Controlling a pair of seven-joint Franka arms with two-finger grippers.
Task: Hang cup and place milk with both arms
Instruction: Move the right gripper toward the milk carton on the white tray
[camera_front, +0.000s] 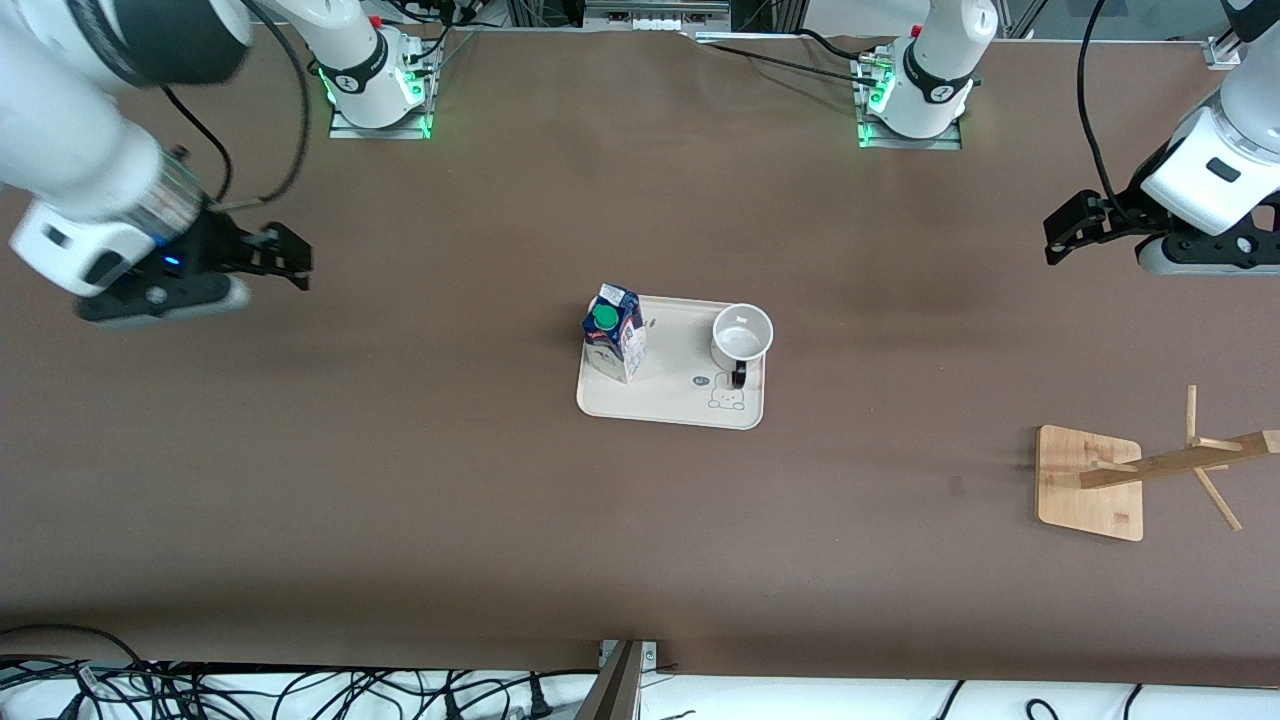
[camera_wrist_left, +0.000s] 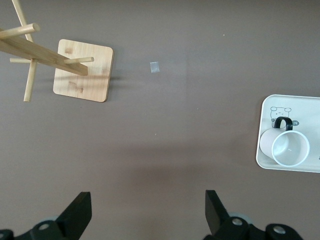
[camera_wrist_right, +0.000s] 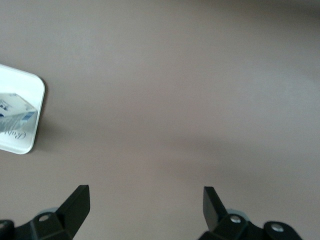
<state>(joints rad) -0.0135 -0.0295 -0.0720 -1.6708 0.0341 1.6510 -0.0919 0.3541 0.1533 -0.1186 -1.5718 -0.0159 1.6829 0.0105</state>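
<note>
The white cup (camera_front: 742, 337) with a black handle stands upright on a cream tray (camera_front: 680, 400) at the table's middle. It also shows in the left wrist view (camera_wrist_left: 287, 146). The milk carton (camera_front: 613, 333), blue top with a green cap, stands on the same tray, toward the right arm's end; part of it shows in the right wrist view (camera_wrist_right: 17, 120). My left gripper (camera_front: 1062, 233) (camera_wrist_left: 147, 207) is open and empty over bare table at the left arm's end. My right gripper (camera_front: 290, 258) (camera_wrist_right: 146, 205) is open and empty over bare table at the right arm's end.
A wooden cup rack (camera_front: 1160, 468) with pegs stands on a square base (camera_front: 1088, 483) toward the left arm's end, nearer the front camera than the tray; it also shows in the left wrist view (camera_wrist_left: 82, 70). Cables lie along the table's front edge.
</note>
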